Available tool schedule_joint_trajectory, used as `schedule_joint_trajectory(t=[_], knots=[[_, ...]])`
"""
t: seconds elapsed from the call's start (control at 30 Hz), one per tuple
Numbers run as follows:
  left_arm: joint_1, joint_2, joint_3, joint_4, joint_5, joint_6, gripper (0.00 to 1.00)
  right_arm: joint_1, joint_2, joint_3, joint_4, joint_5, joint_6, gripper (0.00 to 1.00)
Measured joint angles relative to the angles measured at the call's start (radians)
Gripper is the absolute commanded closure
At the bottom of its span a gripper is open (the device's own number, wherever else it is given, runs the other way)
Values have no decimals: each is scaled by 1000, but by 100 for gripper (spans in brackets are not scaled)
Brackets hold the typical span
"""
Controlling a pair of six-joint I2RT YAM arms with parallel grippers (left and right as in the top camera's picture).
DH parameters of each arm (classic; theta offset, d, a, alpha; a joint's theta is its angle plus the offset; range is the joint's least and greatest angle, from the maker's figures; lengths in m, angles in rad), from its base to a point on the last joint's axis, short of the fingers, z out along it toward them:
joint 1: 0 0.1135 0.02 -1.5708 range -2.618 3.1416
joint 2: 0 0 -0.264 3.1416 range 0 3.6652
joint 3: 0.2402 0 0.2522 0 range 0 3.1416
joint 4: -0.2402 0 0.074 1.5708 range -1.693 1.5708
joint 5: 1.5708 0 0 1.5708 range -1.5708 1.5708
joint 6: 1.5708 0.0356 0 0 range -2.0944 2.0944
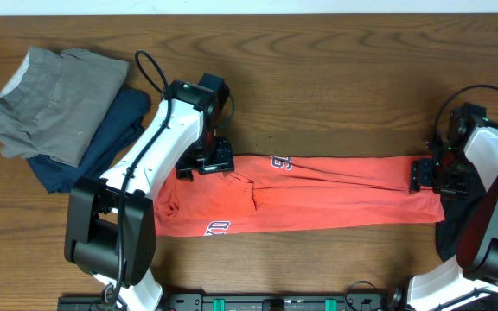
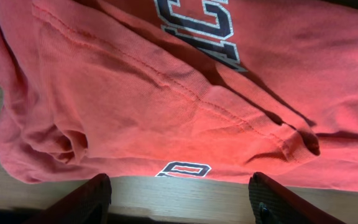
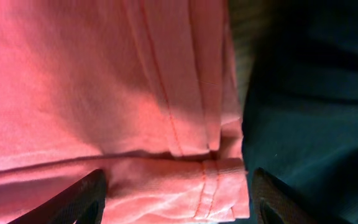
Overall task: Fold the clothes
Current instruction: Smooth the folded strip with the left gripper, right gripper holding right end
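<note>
The coral-red T-shirt [image 1: 318,194] lies folded into a long strip across the table, with bits of white-edged navy lettering showing. My left gripper [image 1: 207,162] is open at the strip's upper left end; in the left wrist view its fingers [image 2: 179,202] hover over bare wood just short of the shirt's edge [image 2: 166,93]. My right gripper [image 1: 424,175] is open at the strip's right end; in the right wrist view its fingers [image 3: 176,202] straddle the shirt's hemmed edge [image 3: 166,124]. A black garment [image 3: 309,112] lies under that end and also shows in the overhead view [image 1: 446,238].
A grey garment [image 1: 54,99] lies on a navy garment [image 1: 102,142] at the table's back left. The wooden table [image 1: 335,95] extends behind the shirt. Both arm bases stand at the front edge.
</note>
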Motion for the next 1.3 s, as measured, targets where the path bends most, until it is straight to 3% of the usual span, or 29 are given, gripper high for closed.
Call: schedule_joint_trajectory(t=[0.07,0.9,0.97,1.07,1.3], knots=[[0,0,0,-1,0,0,28,-10,0,-4,13,-5,-9,36],[0,0,0,-6,0,1,28,-23,-15,-108,169,-66,-61,35],[0,0,0,-6,0,2,28,-23,-15,-108,170,-66,-61,35],[0,0,0,-6,0,3,27,-23,-15,-108,175,-60,-65,25],[0,0,0,-6,0,3,28,-24,-8,-91,175,-52,-80,25]])
